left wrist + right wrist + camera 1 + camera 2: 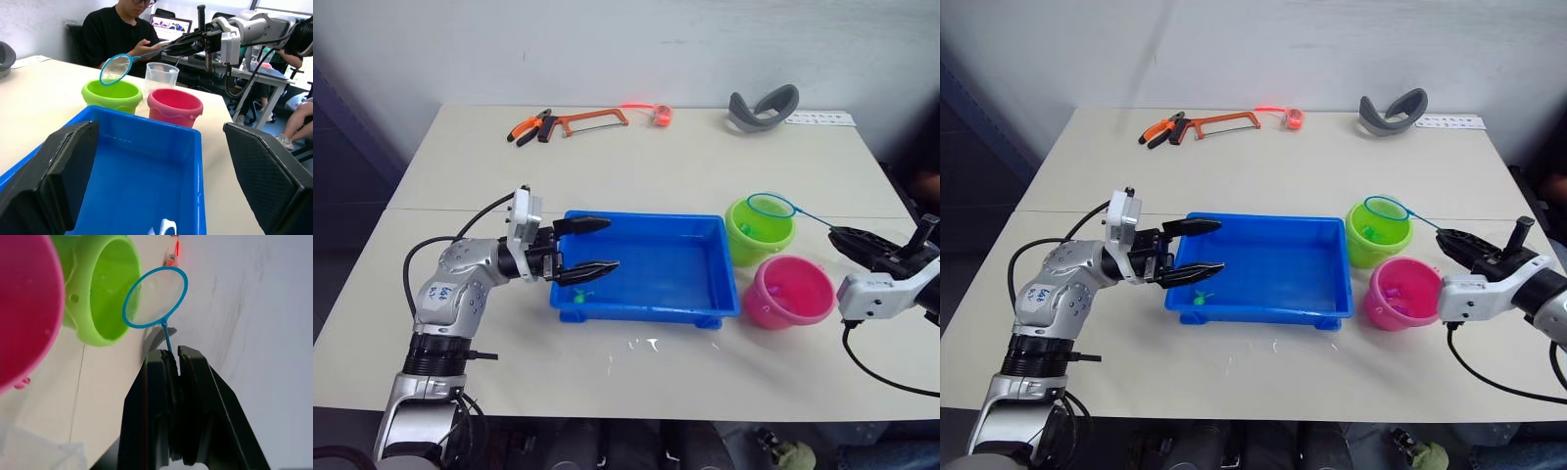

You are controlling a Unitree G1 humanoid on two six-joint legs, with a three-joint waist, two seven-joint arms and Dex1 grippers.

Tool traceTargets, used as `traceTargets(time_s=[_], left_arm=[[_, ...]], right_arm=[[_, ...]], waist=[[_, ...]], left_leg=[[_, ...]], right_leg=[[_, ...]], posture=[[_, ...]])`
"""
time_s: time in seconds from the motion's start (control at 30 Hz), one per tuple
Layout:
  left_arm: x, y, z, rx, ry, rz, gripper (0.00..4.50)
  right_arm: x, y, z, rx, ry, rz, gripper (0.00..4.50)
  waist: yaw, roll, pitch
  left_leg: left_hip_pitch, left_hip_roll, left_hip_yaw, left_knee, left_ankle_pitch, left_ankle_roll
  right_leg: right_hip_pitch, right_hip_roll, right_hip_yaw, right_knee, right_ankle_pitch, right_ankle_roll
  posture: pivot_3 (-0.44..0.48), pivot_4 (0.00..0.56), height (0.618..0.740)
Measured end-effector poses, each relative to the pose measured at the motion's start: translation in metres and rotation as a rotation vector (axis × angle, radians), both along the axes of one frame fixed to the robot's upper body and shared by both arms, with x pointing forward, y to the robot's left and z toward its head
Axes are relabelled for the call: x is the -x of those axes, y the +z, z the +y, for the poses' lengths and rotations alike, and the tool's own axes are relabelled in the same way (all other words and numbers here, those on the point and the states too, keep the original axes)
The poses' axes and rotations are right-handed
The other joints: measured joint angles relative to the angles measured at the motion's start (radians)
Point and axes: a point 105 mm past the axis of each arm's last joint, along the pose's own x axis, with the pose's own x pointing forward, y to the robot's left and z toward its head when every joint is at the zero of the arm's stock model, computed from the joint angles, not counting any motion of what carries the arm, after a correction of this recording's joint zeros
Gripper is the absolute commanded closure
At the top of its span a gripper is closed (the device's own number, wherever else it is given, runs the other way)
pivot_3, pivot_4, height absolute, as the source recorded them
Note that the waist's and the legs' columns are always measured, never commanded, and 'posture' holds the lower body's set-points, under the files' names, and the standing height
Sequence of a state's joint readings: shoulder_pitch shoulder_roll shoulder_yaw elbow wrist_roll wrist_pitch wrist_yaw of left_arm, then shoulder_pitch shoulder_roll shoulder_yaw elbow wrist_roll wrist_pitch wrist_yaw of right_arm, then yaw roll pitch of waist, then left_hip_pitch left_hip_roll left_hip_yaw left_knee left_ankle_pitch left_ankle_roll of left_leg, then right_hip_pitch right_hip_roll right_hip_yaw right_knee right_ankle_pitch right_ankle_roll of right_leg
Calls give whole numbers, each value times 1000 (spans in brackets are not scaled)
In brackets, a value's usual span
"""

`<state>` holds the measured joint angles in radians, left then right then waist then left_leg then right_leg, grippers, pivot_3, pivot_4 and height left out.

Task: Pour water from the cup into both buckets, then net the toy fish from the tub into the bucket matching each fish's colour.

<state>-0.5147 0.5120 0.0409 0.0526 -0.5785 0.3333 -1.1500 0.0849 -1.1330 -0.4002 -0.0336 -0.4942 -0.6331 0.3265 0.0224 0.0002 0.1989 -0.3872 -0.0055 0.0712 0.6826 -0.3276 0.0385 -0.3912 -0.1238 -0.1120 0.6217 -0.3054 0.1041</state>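
While net (771, 205) hovers over green bucket (759, 232), left wrist reveals cup (161, 77).

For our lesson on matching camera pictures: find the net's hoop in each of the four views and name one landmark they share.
Left eye view: net hoop over the green bucket.
Right eye view: hoop over the same bucket's far rim.
Left wrist view: hoop just above the green bucket, handle running to the right end effector.
Right wrist view: hoop beside the bucket's mouth.
Shared landmark: the green bucket.
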Motion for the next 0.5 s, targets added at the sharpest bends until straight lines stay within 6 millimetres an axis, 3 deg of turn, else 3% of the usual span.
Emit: traceTargets(time_s=[0.07, 0.17, 0.2, 0.3, 0.33, 0.4, 0.5], left_arm=[[0, -2, 3, 0, 9, 0, 65], [1, -1, 11, -1, 29, -13, 65], [1, 0, 16, -1, 43, -30, 65], [3, 0, 28, -7, 68, -48, 65], [4, -3, 40, -20, 96, -41, 65], [8, -10, 61, -52, 148, -18, 65], [12, -11, 75, -56, 181, -3, 65]], right_arm=[[-3, 11, 2, -133, 2, -33, 4500], [-6, 31, 11, -490, 23, 1, 4500], [-6, 35, 20, -627, 59, 65, 4500], [-5, 34, 38, -780, 112, 216, 4500], [-4, 29, 54, -873, 148, 352, 4500], [-4, 14, 86, -856, 156, 606, 4500], [-3, 3, 114, -836, 157, 797, 4500]], waist=[[0, 0, 0], [-4, 0, 0], [-7, 0, 0], [-9, 0, 0], [-10, 0, 0], [-15, 0, 0], [-15, 0, 0]], left_leg=[[0, 0, -1, 0, 0, 0], [0, 1, -1, 1, 0, 0], [0, 2, -2, 1, 0, -1], [1, 2, -3, 1, 0, -1], [1, 3, -3, 1, 0, -1], [0, 2, -3, 1, 1, 0], [0, 1, -5, 1, 0, 1]], right_leg=[[1, 0, 0, 0, 0, 0], [1, 2, 0, 0, 0, 0], [1, 3, 0, 0, 0, 0], [1, 3, 0, 0, 0, -1], [1, 0, 0, 0, 0, -1], [1, -5, -1, 1, 0, -1], [1, -7, -2, 1, 0, -1]], posture=[[0, 150, 740], [0, 150, 740], [0, 150, 740], [0, 150, 740], [0, 150, 740], [0, 150, 740], [0, 150, 740]])
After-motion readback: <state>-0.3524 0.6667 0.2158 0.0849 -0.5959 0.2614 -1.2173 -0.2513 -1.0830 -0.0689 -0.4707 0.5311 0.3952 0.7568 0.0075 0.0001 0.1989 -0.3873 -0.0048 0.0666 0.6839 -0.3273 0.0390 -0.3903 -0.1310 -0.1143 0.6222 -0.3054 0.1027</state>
